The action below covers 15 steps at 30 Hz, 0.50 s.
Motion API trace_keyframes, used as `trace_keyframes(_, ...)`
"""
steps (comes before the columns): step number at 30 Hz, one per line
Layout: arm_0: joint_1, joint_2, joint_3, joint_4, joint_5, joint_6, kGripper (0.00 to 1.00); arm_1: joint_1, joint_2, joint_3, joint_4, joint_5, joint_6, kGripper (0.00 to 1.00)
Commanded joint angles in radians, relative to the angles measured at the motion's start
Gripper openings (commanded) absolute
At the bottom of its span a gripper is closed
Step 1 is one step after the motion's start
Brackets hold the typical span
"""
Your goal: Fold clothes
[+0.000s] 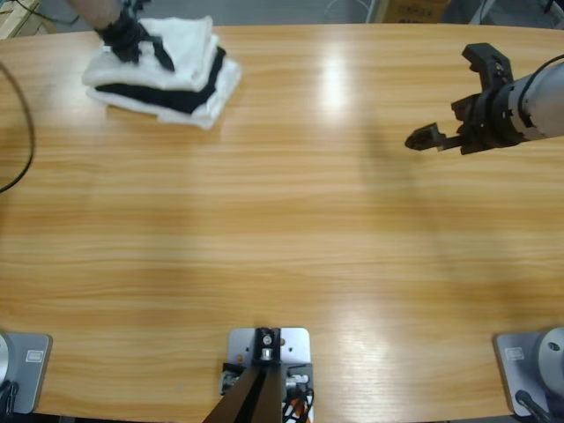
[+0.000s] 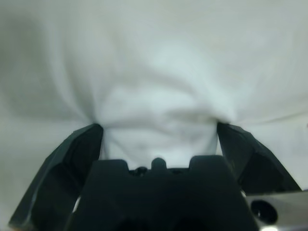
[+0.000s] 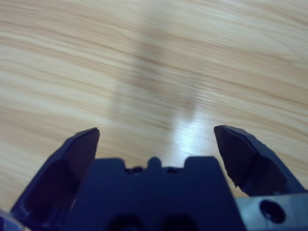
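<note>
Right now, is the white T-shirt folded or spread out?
Folded. The white T-shirt sits as a compact bundle atop the stack at the table's far left corner, with the left gripper on it.

Bare wooden tabletop (image 1: 264, 220) spans the frame's centre and bottom; only the folded white-and-black garment stack (image 1: 181, 84) obstructs, upper left.

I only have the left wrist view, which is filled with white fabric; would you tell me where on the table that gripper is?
Observer: The left gripper is at the table's far left corner, on a folded stack topped by the white T-shirt.
Operator: Is anything else in that stack?
Observer: Yes, a black garment lies sandwiched between white layers.
Operator: Where is the other arm?
Observer: The right gripper hovers open over bare wood at the right side.
</note>
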Motion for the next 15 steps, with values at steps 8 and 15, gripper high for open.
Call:
trace_keyframes(8, 0.092, 0.224, -0.590, 0.326, 0.182, -0.156, 0.912, -0.036, 0.039, 0.020, -0.031, 0.013, -0.018, 1.000)
trace_keyframes(15, 0.104, -0.002, -0.604, 0.418, 0.370, -0.202, 0.931, -0.035, -0.288, -0.005, 0.064, -0.170, -0.038, 1.000)
